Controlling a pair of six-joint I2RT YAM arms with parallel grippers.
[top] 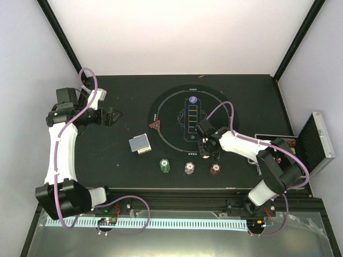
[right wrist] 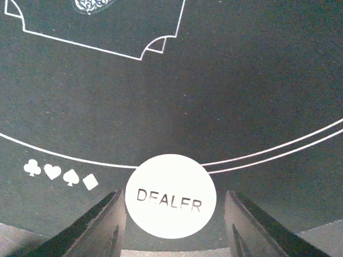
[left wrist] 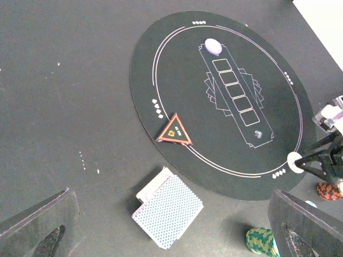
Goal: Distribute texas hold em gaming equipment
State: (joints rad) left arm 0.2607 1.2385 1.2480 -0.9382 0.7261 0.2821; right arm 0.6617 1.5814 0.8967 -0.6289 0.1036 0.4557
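Right gripper fingers frame the bottom of the right wrist view, jaws apart either side of the white button. The button lies flat at the near rim of the round mat. A sliver of mat shows beside one finger, so it is not clamped. The DEALER lettering is legible in this view only.

Top view: green chips, purple-white chips and red-brown chips sit in a row just off the mat. The silver case is at far right.

Left wrist view: left gripper jaws wide, holding nothing, with the card deck ahead, patterned back up, beside the mat. The red triangle marker sits at the mat's edge. A pale purple button heads the printed card row.
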